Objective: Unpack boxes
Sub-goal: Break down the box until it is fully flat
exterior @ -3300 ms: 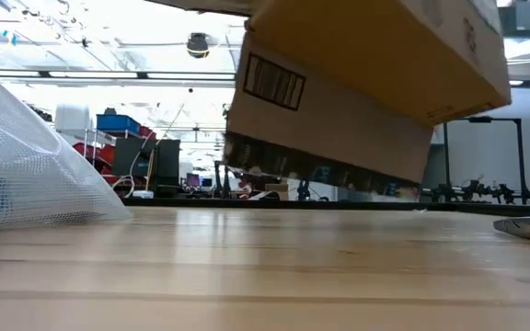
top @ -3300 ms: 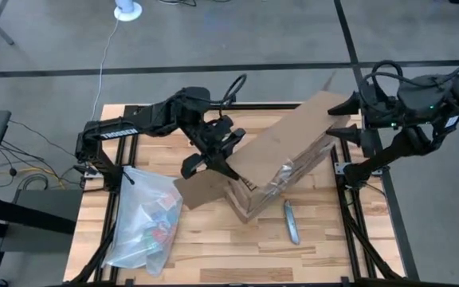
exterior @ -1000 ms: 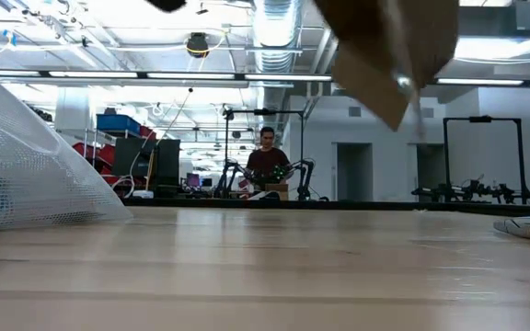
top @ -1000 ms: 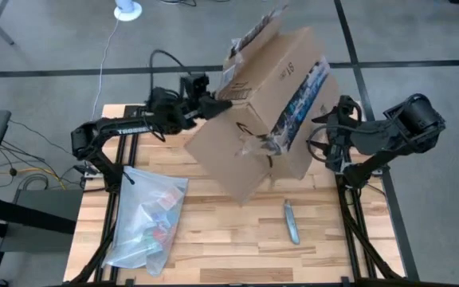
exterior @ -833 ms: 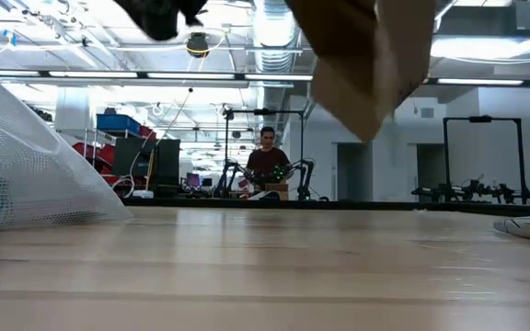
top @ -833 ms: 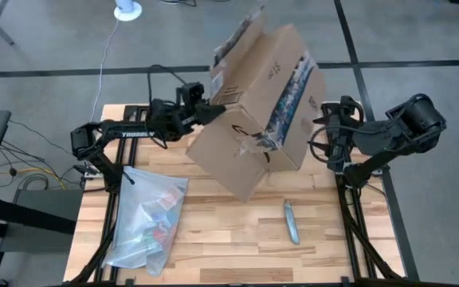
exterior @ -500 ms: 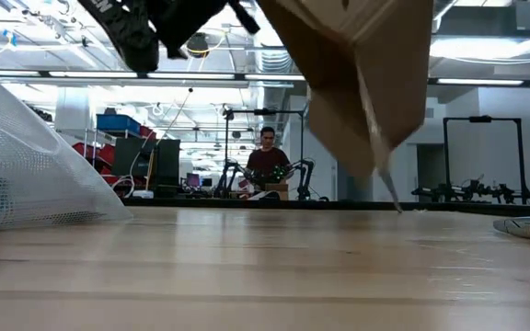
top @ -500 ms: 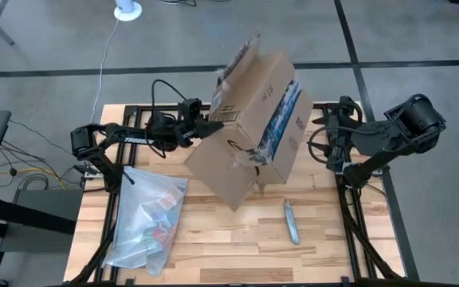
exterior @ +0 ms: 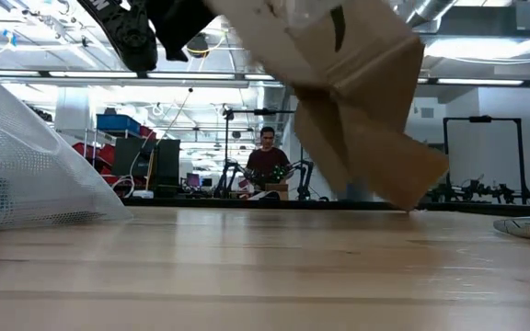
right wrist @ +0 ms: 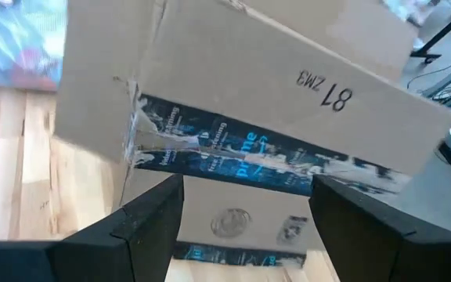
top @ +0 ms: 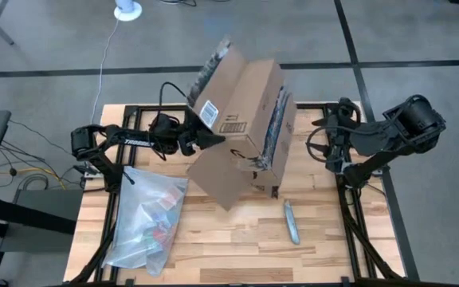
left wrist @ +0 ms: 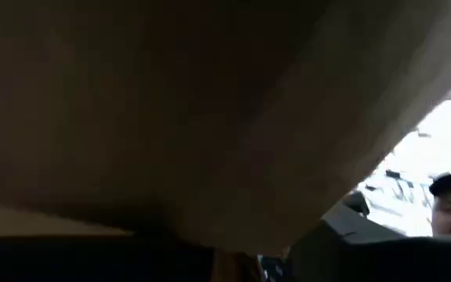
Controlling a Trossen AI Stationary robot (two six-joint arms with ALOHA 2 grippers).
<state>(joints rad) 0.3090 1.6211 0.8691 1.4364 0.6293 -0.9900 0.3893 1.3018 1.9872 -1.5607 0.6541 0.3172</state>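
Cardboard box held tilted over the tabletop by my left arm

Cardboard box [top: 241, 119] first, because all depends on the grip. My left gripper [top: 205, 137] sits at the box's left edge, just under the white barcode label [top: 223, 121], and it seems to pinch a cardboard wall or flap there. I cannot tell how far the fingers are closed, because the wrist camera is filled with cardboard. My right gripper [right wrist: 245, 207] stands free of the box, near its right side, with its fingers [right wrist: 135, 227] spread wide and holding nothing. They face the dark printed tape strip [right wrist: 249, 149] and the "81" print.

The box is lifted and tilted above the middle of the tabletop [top: 237, 247]. In the low view its lowest corner looks very near the wood, or perhaps touching it; I cannot decide which.

My worry is the single grip. If the pinched cardboard bends or slides, the box may swing, drop, and knock the small folding knife [top: 292, 222] that lies just in front of it. The white see-through mesh bag [top: 146, 219] lies near my left front corner, apart from the box, so it is in less danger.
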